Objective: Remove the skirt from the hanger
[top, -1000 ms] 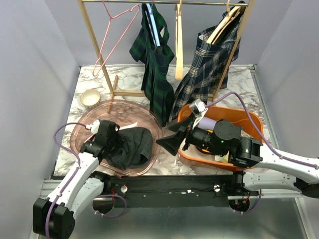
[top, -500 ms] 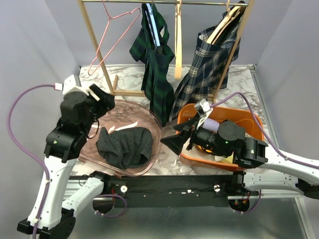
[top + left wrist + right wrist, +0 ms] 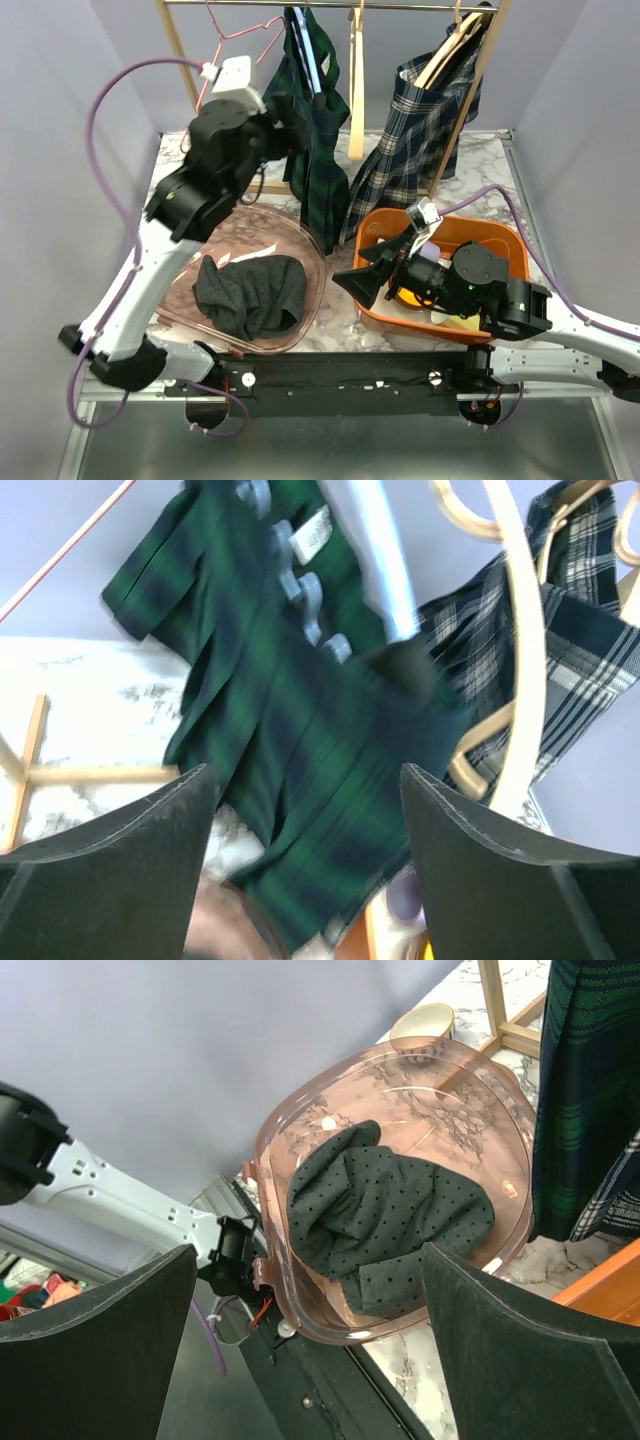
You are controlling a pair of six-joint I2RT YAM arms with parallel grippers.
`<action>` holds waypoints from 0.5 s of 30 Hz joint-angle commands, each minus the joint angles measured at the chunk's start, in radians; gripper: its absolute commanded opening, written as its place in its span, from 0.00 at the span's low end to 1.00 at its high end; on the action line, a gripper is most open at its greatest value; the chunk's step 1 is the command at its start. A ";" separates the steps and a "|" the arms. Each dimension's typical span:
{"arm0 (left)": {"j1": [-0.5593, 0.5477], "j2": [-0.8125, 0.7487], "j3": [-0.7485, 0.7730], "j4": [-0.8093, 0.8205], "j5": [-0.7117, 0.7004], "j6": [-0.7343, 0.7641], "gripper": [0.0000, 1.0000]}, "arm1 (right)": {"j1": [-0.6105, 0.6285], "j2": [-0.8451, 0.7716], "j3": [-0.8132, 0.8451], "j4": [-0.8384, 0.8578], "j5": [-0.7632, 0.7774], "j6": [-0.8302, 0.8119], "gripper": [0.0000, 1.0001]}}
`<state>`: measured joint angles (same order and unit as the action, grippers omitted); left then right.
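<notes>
Jaws of both grippers are spread wide with nothing between them. The left gripper (image 3: pixel 287 138) (image 3: pixel 305 780) is raised high at the back of the table, just beside a green plaid skirt (image 3: pixel 315 150) (image 3: pixel 300 740), which hangs from the rail of a wooden rack (image 3: pixel 205 125). The right gripper (image 3: pixel 360 283) (image 3: pixel 308 1252) is held well up at the near right, over an orange bin (image 3: pixel 500 245), pointing toward a clear pink tub (image 3: pixel 300 235) (image 3: pixel 400 1060). A dotted grey garment (image 3: pixel 250 295) (image 3: pixel 385 1215) lies crumpled inside that tub. A navy and white plaid skirt (image 3: pixel 420 140) hangs on a wooden hanger to the right of the green one.
</notes>
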<state>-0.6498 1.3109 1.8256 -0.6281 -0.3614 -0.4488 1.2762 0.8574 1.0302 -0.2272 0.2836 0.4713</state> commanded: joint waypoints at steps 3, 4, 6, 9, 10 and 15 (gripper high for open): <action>-0.051 0.109 0.095 0.166 -0.079 0.125 0.88 | 0.003 0.003 0.025 -0.018 0.023 0.003 1.00; -0.053 0.125 0.095 0.204 -0.070 0.143 0.89 | 0.002 0.005 0.028 -0.020 0.023 -0.002 1.00; -0.053 0.142 0.089 0.243 -0.056 0.165 0.89 | 0.003 0.005 0.030 -0.023 0.025 -0.005 0.99; -0.053 0.189 0.113 0.280 -0.100 0.215 0.87 | 0.003 0.005 0.031 -0.018 0.029 -0.016 0.99; -0.053 0.220 0.127 0.280 -0.109 0.229 0.87 | 0.003 0.005 0.031 -0.018 0.032 -0.017 1.00; -0.053 0.307 0.231 0.277 -0.143 0.298 0.84 | 0.003 0.012 0.030 -0.015 0.031 -0.019 1.00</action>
<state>-0.7006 1.5513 1.9656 -0.3935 -0.4366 -0.2420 1.2762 0.8639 1.0321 -0.2310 0.2871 0.4690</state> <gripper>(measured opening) 0.852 0.995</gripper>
